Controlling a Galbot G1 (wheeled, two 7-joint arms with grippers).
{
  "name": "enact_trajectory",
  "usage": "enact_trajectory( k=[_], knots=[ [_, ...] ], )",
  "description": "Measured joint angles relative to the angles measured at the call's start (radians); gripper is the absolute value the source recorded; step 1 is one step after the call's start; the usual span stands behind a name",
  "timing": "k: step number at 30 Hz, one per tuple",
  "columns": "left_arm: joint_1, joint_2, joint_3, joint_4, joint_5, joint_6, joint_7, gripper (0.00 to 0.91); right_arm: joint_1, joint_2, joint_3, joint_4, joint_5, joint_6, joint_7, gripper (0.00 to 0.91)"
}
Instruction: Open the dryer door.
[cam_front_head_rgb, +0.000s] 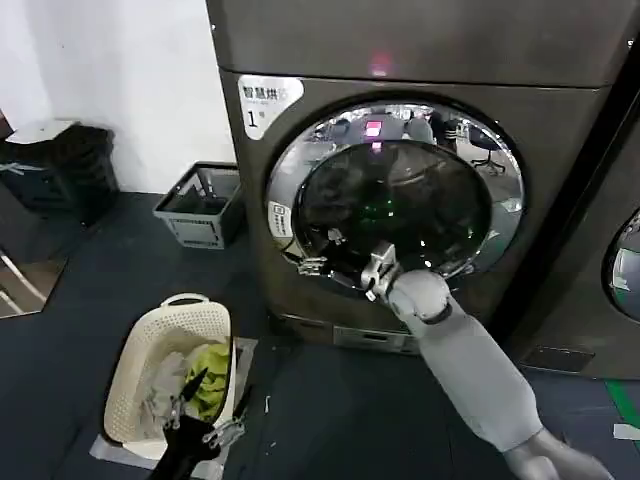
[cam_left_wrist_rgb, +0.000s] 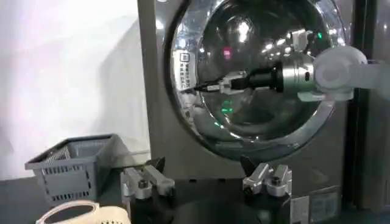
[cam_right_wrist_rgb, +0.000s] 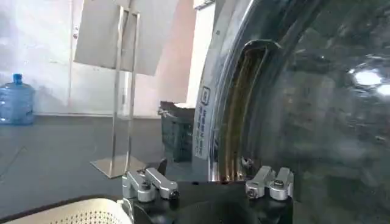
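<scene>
On the dark floor, your right hand (cam_front_head_rgb: 325, 264), fingers spread, reaches the left edge of the large round chrome-rimmed, dark-glass dryer door (cam_front_head_rgb: 395, 195); it's rigid, slick, hinged; hook the recessed rim there. Left hand (cam_front_head_rgb: 205, 428) idles spread

Open floor (cam_front_head_rgb: 330, 400) before the dryer door (cam_front_head_rgb: 395, 190). White laundry basket (cam_front_head_rgb: 170, 370) low left, beside the left pincer (cam_front_head_rgb: 205, 420); grey crate (cam_front_head_rgb: 200, 205) against the wall. Right pincer (cam_front_head_rgb: 335, 262) spread at the door's lower-left rim.
</scene>
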Motion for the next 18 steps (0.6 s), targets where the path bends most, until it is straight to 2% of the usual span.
enact_trajectory(
  k=[10, 18],
  knots=[
    [-0.012, 0.003, -0.006, 0.007, -0.038, 0.004, -0.03, 0.907, 0.02, 0.019, -0.012, -0.042, 0.024, -0.007, -0.061, 0.907],
    [-0.04, 0.018, -0.032, 0.019, -0.099, 0.016, -0.06, 0.907, 0.015, -0.009, -0.004, -0.022, 0.051, -0.001, -0.142, 0.907]
  ],
)
